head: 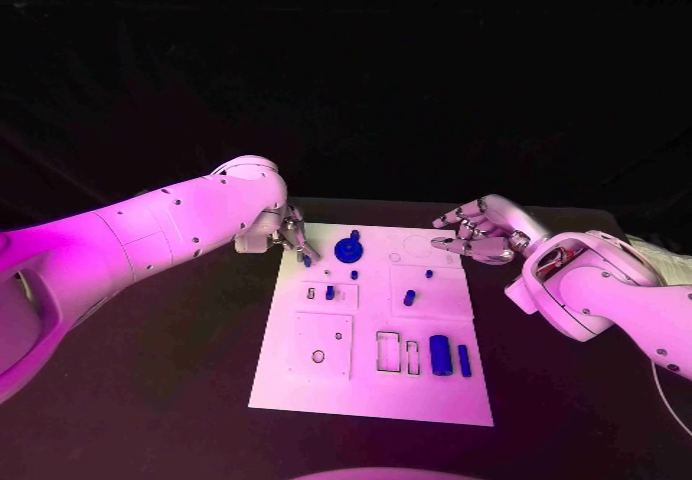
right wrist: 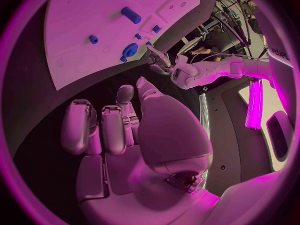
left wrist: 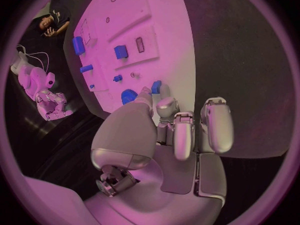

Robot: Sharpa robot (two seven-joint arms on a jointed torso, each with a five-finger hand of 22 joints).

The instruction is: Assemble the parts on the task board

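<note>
The left hand [head: 289, 236] hovers at the far left corner of the flat white rectangular task board [head: 289, 385]. Its silver fingers [left wrist: 215, 122] are drawn close together and curled slightly; nothing is seen between them, but whether the fingertips touch the small blue peg-like part [head: 306, 260] just below them cannot be told. In the left wrist view a small blue block [left wrist: 156, 87] sits just beyond the fingertips, at the board's edge.

Just beside that hand, further onto the board, stands the round blue toothed part with an upright stem [head: 349, 247]. A risk here: a sideways sweep of the left hand could strike this part and tip or shift it.

The right hand [head: 483, 232] hangs off the board's far right corner, over the black table [head: 173, 400], fingers loosely curled and holding nothing. It is well apart from the parts; its risk is low unless it swings inward.

Away from both hands, the remaining parts are small blue pegs [head: 410, 297] at mid-board and two upright blue bars [head: 441, 355] beside rectangular slots [head: 388, 351] at the near end.

Probable faults:
- The peg-like part is small and close to the board edge; a poorly centred pinch could flick it onto the table.
- Pressing down at the corner could slide the board if it is unfixed.
</note>
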